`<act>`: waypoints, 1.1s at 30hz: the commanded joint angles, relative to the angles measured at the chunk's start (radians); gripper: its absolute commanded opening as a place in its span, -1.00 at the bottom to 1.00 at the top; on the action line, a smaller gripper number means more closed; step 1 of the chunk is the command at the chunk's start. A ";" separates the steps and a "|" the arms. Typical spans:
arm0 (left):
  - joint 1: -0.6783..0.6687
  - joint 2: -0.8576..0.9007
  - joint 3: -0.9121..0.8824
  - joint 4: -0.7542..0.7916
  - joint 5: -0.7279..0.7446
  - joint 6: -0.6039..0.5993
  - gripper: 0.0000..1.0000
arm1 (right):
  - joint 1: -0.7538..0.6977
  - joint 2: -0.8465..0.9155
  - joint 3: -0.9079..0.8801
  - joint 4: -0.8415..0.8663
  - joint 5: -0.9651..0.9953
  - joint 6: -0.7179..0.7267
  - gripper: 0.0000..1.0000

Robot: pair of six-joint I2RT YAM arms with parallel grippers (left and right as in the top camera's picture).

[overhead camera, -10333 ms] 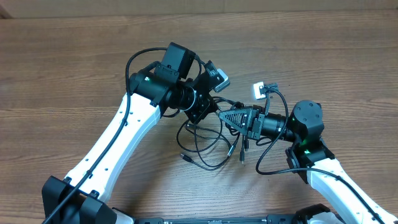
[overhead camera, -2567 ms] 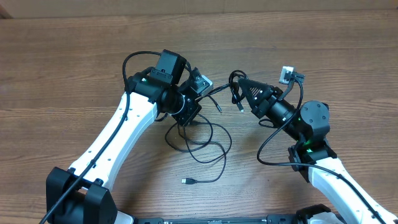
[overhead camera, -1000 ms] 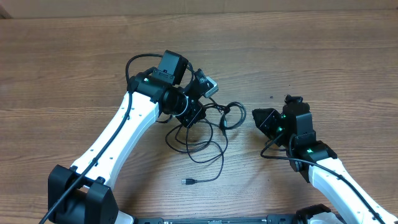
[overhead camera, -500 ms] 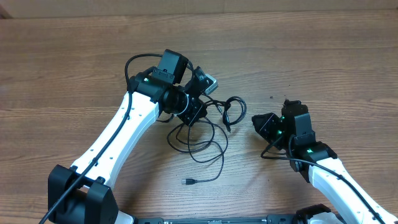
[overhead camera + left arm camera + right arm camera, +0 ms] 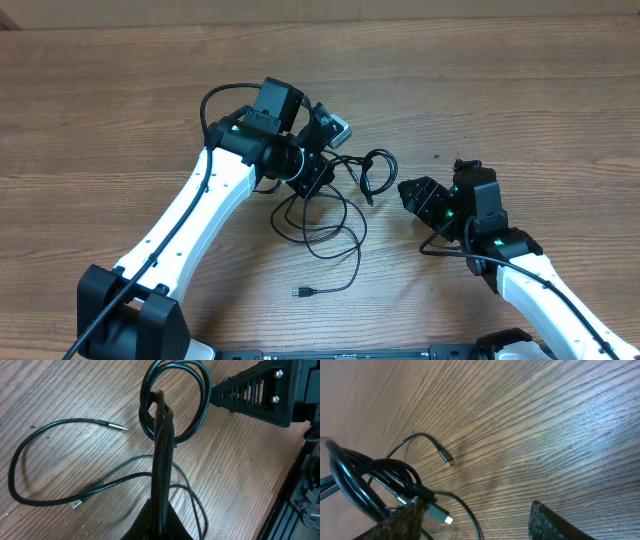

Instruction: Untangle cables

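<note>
The cables are thin black cords lying looped on the wooden table, and one plug end lies apart toward the front. My left gripper is shut on a bunch of cable strands, which run from its jaws out to a tight coil. That coil lies between the two arms. My right gripper stands open just right of the coil. In the right wrist view, a knot of cables and a silver-tipped plug lie against its left finger. Nothing is gripped there.
Two more loose plug ends rest on the wood left of the held bunch. Thicker black robot wires arch over the left arm. The right arm's finger reaches in beside the coil. Bare wooden table surrounds the arms.
My right gripper's jaws have spread apart and the cable coil lies free of them. The left gripper has kept its hold and barely moved.
</note>
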 commanded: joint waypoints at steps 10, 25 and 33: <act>0.010 -0.002 -0.003 0.006 -0.127 -0.013 -0.92 | -0.004 -0.008 0.011 0.006 -0.029 -0.057 0.44; 0.010 -0.002 -0.003 -0.082 0.011 0.496 -0.92 | -0.004 -0.008 0.011 0.234 -0.156 -0.561 0.73; 0.010 -0.002 -0.003 -0.063 0.059 0.572 -0.91 | -0.003 -0.008 0.011 0.232 -0.164 -0.686 0.49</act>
